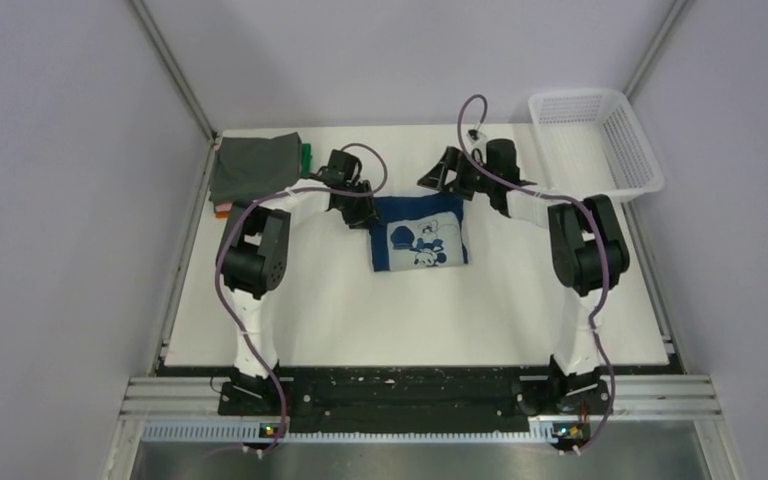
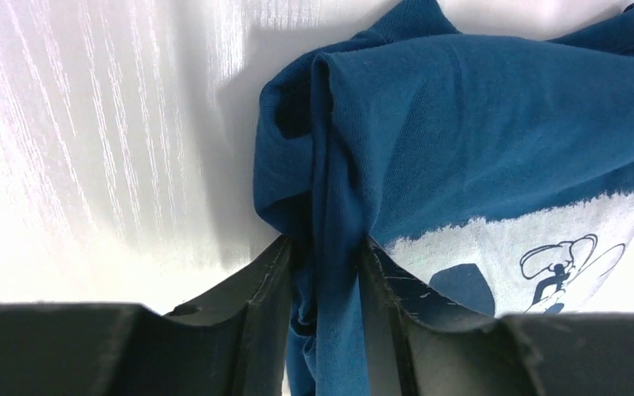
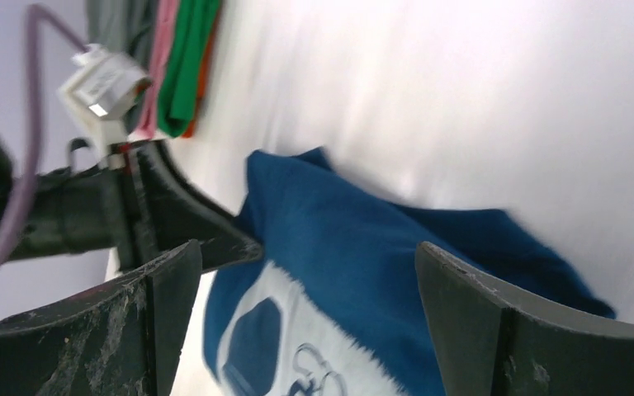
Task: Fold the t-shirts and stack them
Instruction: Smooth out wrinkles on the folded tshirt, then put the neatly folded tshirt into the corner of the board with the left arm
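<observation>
Overhead: the folded navy t-shirt (image 1: 419, 232) lies central on the table (image 1: 340, 320), long axis left to right, print up. Left wrist: my left gripper (image 2: 324, 247) pinches its bunched corner. Right wrist: my right gripper (image 3: 305, 256) gapes over it

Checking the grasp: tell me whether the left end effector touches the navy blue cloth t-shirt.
Touching. Left wrist view: the left end effector is shut on a bunched fold of the navy blue cloth t-shirt.

White table (image 1: 360, 310), navy t-shirt (image 1: 419, 233) at centre, folded shirt stack (image 1: 253, 168) far left, mesh basket (image 1: 577, 96) far right.
</observation>
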You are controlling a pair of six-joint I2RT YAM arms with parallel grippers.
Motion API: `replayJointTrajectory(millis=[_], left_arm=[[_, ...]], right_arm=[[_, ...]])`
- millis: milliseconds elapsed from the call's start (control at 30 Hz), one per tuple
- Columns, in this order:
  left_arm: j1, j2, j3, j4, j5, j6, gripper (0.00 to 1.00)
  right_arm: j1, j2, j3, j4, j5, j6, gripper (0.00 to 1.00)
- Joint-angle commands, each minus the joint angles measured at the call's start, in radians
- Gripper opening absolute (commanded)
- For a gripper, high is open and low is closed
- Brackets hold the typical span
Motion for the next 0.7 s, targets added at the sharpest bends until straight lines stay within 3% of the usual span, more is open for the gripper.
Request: replayJointTrajectory(millis=[0,100,200,267,500,667], left_arm=[[0.001,0.059,0.024,-0.043,-0.055,0.029,0.37],[0.001,0.071,0.032,-0.046,-0.052,0.036,0.29],[0.001,0.083,0.046,-0.061,-0.056,0.038,0.09],[0.002,0.079,0.043,-0.062,-0.055,0.039,0.01],[0.001,0.041,0.038,-0.067,-0.069,0.055,0.00],[0.000,-0.025,0.066,-0.107,-0.229,0.093,0.00]], right_arm=[[-0.010,0.113,0.091,-0.050,0.097,-0.024,0.99],[-0.016,0.155,0.109,-0.023,0.130,-0.032,0.99],[-0.020,0.199,0.213,-0.094,0.164,-0.087,0.99],[-0.023,0.215,0.256,-0.152,0.163,-0.102,0.99],[-0.028,0.036,0.186,-0.173,0.155,-0.142,0.99],[-0.031,-0.218,-0.007,-0.166,0.251,-0.176,0.99]])
